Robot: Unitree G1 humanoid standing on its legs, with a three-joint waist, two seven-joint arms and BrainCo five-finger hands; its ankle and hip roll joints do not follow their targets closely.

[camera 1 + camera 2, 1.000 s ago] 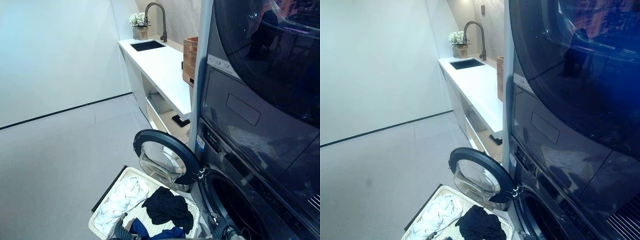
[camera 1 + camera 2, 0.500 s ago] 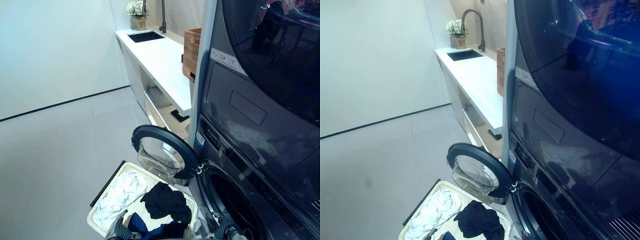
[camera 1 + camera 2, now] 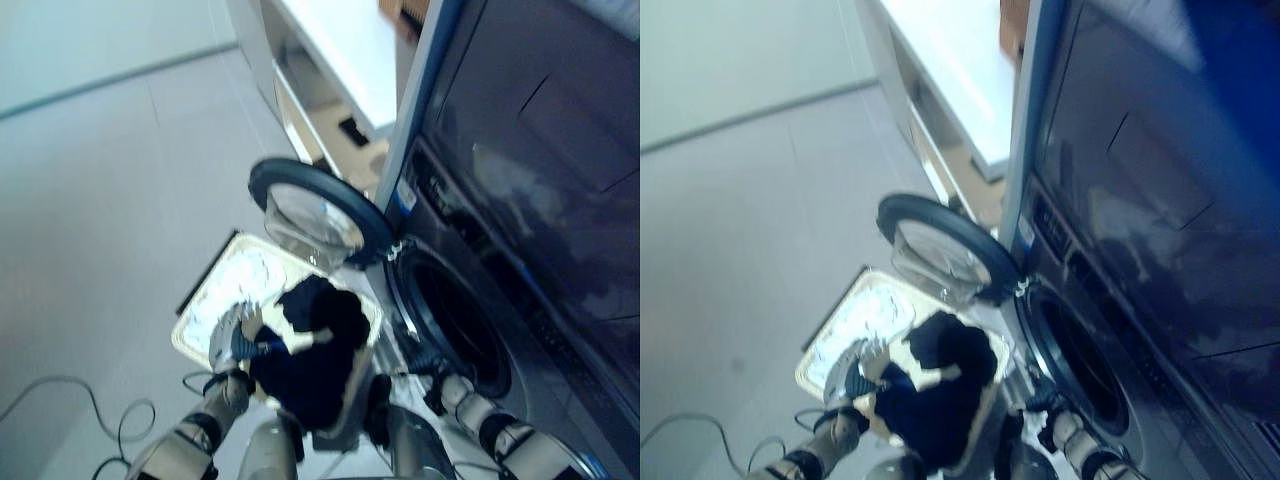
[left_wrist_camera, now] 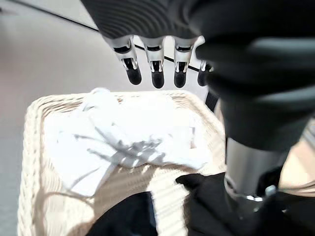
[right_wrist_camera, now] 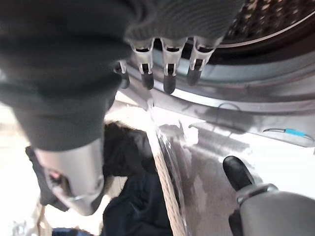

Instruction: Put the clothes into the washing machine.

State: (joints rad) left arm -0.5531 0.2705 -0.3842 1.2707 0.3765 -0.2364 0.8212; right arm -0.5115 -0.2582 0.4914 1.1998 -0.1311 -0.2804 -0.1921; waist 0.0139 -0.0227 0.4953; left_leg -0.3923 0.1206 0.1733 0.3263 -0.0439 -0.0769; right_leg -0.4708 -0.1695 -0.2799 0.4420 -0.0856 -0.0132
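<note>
Wicker basket [image 4: 29,147] holds crumpled white clothes [image 4: 128,132] far-left, dark clothes [image 3: 315,345] near-right; left hand [image 4: 155,69] and right hand [image 5: 165,64] released, empty.

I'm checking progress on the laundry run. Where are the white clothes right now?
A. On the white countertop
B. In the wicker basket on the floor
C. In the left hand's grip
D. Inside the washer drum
B: the white clothes lie in the wicker basket next to dark clothes, while the left hand hangs above them with straight fingers, holding nothing.
</note>
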